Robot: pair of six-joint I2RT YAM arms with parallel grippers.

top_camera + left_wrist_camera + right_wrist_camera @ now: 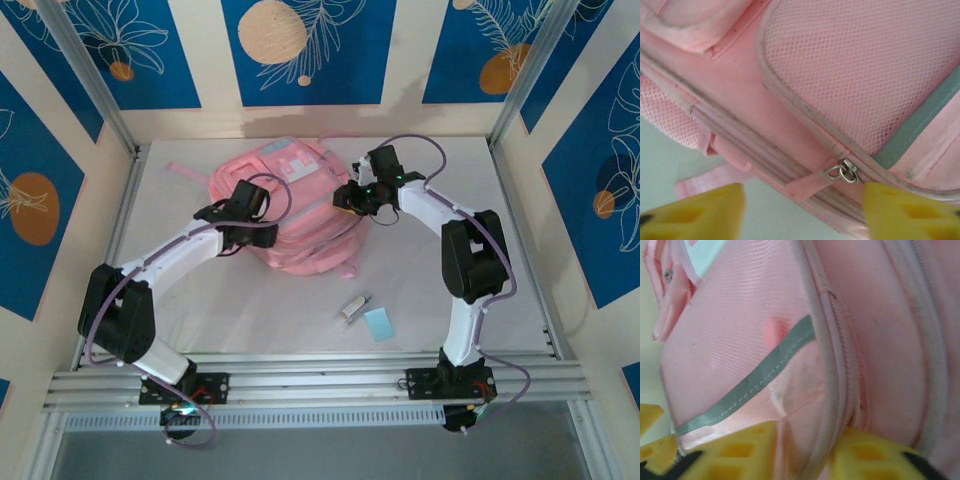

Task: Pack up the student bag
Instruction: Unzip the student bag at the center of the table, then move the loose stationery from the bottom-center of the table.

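Finding: the student bag (290, 215) lies flat on the bench (250, 310), at centre and slightly above the middle of the top view, and its zips look closed. The left pincer (802, 217) stands wide and empty at the bag's left flank. The metal zip pull (844, 171) and its pink tab (807, 185) sit just beyond the gap, right of centre in the left wrist view. The right pincer (807, 460) is at the bag's right side with a ridge of piped seam between its fingers; you cannot tell whether it pinches. Recommendation: the step appears to be opening the zip. Shift the left pincer rightward until the tab is centred, close on the tab rather than the ring, and draw along the track, not upward. Anchor the fabric with the right pincer first, or the soft bag will likely slide. A small tube (352, 308) and a pale blue card (380, 323) wait at lower right.
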